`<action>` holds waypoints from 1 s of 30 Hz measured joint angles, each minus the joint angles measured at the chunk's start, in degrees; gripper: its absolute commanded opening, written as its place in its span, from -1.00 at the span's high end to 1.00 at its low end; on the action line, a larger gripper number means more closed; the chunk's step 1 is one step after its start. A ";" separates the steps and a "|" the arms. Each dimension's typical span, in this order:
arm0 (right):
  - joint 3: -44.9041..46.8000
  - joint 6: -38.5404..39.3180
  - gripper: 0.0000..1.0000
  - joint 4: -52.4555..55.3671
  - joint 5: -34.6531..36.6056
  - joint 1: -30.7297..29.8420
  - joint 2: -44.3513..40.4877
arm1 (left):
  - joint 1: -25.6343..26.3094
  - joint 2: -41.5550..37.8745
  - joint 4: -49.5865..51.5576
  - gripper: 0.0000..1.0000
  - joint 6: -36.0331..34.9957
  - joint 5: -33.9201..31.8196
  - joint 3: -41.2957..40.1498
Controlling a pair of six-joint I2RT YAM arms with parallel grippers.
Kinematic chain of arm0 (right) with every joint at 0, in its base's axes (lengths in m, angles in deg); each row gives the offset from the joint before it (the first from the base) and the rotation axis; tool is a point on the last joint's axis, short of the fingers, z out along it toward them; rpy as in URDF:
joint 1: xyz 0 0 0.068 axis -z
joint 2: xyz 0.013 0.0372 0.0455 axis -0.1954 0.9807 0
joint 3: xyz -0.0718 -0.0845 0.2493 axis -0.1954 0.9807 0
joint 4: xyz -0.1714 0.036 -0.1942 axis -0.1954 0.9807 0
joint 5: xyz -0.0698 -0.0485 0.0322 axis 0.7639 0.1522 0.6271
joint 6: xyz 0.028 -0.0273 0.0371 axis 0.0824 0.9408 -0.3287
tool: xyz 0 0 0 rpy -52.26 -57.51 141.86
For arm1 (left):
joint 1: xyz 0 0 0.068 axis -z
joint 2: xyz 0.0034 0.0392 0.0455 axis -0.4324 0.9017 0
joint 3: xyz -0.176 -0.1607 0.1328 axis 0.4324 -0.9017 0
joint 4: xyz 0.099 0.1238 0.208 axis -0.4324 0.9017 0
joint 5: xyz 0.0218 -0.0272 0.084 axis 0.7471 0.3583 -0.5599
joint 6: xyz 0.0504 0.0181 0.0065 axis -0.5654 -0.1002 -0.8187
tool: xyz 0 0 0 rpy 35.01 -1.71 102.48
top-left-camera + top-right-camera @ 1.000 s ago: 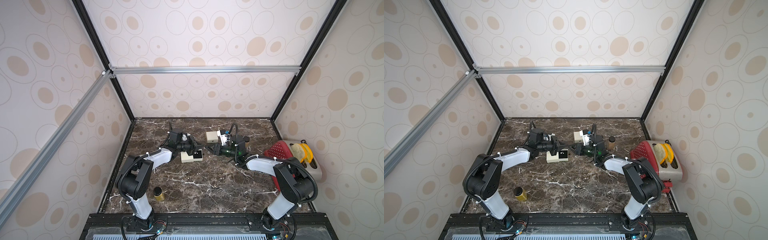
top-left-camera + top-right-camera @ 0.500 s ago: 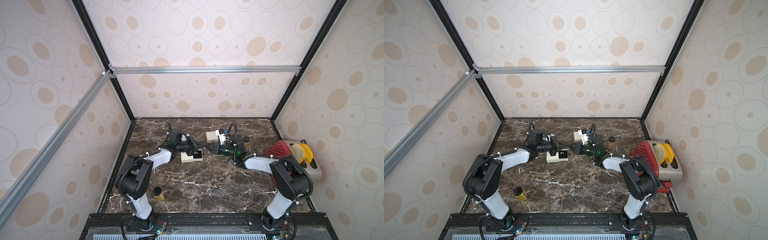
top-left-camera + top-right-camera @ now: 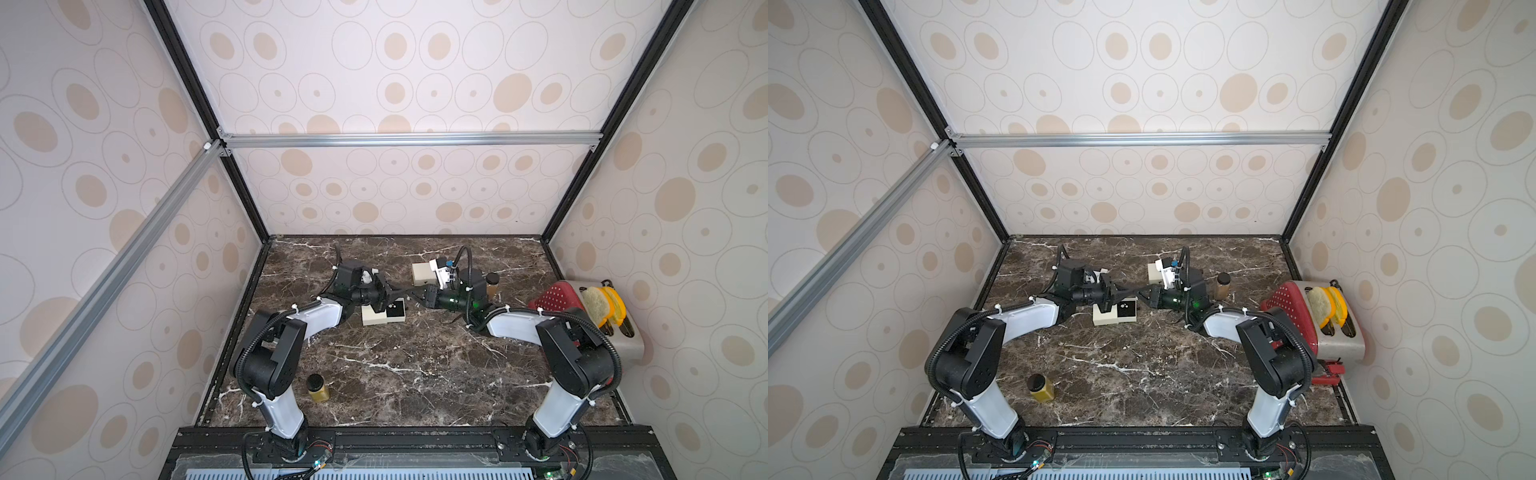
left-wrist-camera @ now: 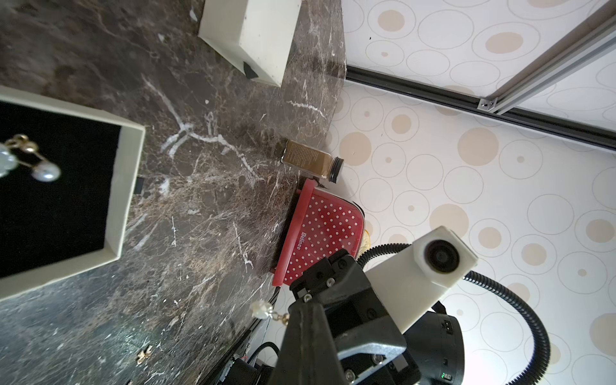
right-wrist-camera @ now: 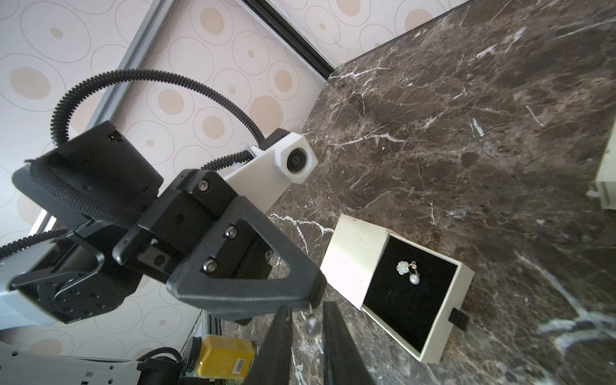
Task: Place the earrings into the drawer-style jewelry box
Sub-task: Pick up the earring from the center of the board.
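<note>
Marble top | L jaws clamped on earring, long axis vert, pearl down | R jaws apart, straddling it

Earring lies in drawer, jar seemingly behind-right.

left gripper: pinched closed | right gripper: jaws apart (tips facing, nearly touching)

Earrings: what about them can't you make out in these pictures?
- Right wrist view: the hanging earring has its top end hidden inside the left gripper.
- Left wrist view: the boxed earring is cut off by the picture's edge.
- Both top views: both earrings are too small to show any shape.
</note>
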 measured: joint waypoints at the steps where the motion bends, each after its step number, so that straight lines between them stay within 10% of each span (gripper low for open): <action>1: 0.00 -0.11 0.57 -0.11 -0.04 0.00 0.17 | 0.00 0.00 -0.04 1.00 0.00 0.00 -0.02; 30: 0.00 -0.42 0.87 -1.18 -1.36 0.00 1.77 | -0.22 -0.02 -0.26 1.00 -0.02 -0.09 -0.57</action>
